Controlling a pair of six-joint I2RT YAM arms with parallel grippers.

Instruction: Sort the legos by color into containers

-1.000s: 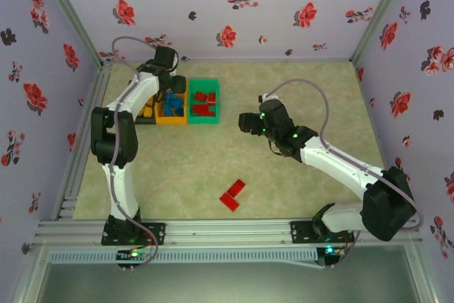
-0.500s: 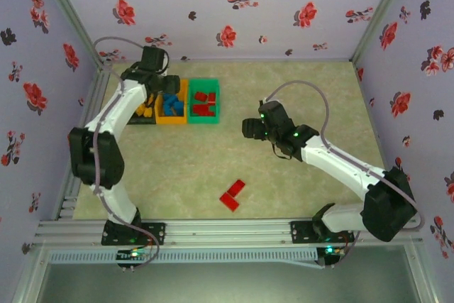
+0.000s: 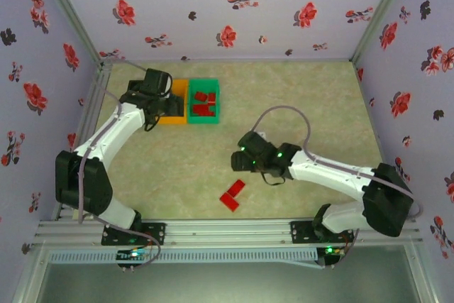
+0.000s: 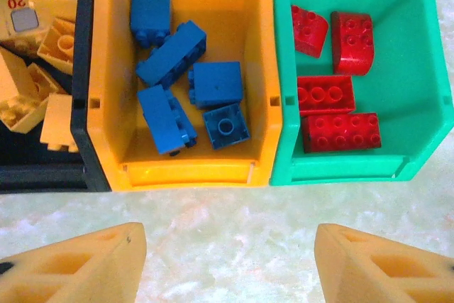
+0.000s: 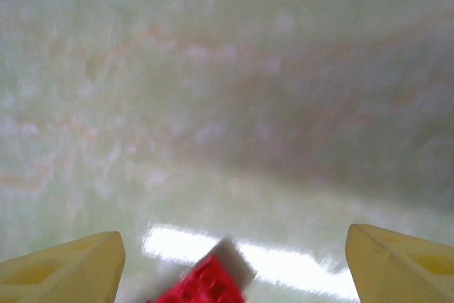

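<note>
**Ahead of the left gripper (image 4: pixel 227 238): sorted colours**

Its jaws stand apart, with nothing between them. Just ahead, side by side, are the black bin (image 4: pixel 85 140) with yellow legos (image 4: pixel 42 54), the orange-yellow bin (image 4: pixel 264 69) with blue legos (image 4: pixel 170 62), and the green bin (image 4: pixel 418 69) with red legos (image 4: pixel 339 111). The right gripper (image 5: pixel 234 235) is also spread wide and empty. A blurred loose red lego (image 5: pixel 209 285) lies under it.

The left arm (image 3: pixel 106 133) has swung its elbow outward and down toward the near-left corner of the tabletop (image 3: pixel 177 168). The left tool (image 3: pixel 163 103) has drawn back from the far side of the bins. In the top view it now covers the black bin (image 4: pixel 86 140) and the blue legos (image 4: pixel 181 97) in the orange-yellow bin (image 3: pixel 180 90). The right tool (image 3: pixel 241 160) has travelled from mid-tabletop toward the near edge and is now near the two red legos (image 3: pixel 233 194). The right arm (image 3: pixel 333 174) now lies flatter.
</note>
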